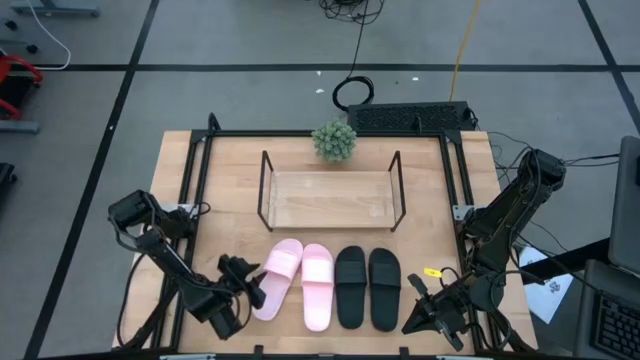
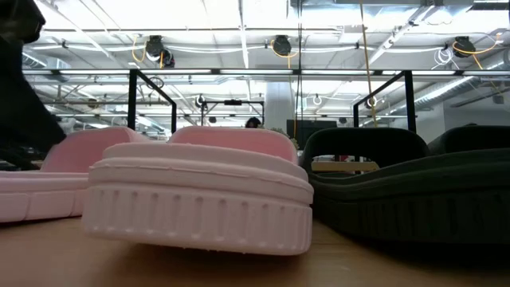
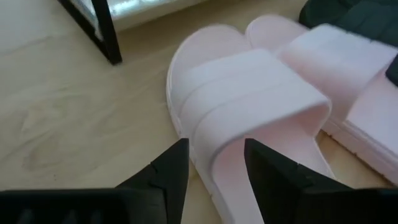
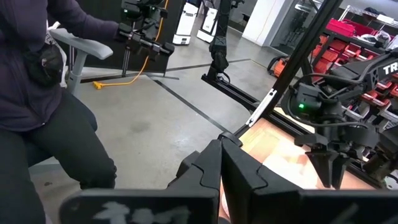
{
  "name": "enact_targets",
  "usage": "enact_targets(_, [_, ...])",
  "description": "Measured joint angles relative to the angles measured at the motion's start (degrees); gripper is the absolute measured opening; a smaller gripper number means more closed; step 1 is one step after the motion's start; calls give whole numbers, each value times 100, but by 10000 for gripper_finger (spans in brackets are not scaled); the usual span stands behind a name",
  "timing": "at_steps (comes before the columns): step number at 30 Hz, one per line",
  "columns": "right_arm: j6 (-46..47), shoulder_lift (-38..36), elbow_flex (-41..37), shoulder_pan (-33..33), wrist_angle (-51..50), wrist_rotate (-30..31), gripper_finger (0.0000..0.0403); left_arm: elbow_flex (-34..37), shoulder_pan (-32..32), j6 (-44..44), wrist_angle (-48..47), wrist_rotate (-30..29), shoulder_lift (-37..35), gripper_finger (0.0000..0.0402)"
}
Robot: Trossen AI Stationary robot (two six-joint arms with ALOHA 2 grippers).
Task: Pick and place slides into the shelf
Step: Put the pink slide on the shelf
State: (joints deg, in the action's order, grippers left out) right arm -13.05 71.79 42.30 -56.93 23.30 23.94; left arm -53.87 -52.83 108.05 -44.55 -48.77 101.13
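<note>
Four slides lie sole-down in a row near the table's near edge: two pink slides [image 1: 278,278] [image 1: 317,285] and two black slides [image 1: 350,287] [image 1: 384,288]. The shelf [image 1: 330,200] stands behind them, bare. My left gripper [image 1: 252,287] is open at the outer side of the left pink slide [image 3: 249,93]. One finger [image 3: 174,171] is over the table beside the sole and the other finger [image 3: 270,177] is over the footbed behind the strap. My right gripper [image 1: 425,318] is shut, raised near the table's near right corner, clear of the black slides. My left gripper straddles the outer side edge [image 3: 202,158] of the left pink slide's sole, behind the strap, coming in low from the table's left. I cannot tell whether either finger touches it. The slide lies flat on the table.
A small potted plant [image 1: 334,141] stands behind the shelf at the far edge. Black frame rails [image 1: 196,170] [image 1: 462,170] run along both table sides. Bare wood lies between shelf and slides. A seated person [image 4: 43,93] shows beyond the table in the right wrist view.
</note>
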Motion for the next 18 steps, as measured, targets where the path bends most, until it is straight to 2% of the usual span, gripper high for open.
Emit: enact_targets(18, [-1, 0, 0, -1, 1, -1, 0, 290, 117, 46, 189, 44, 88, 156])
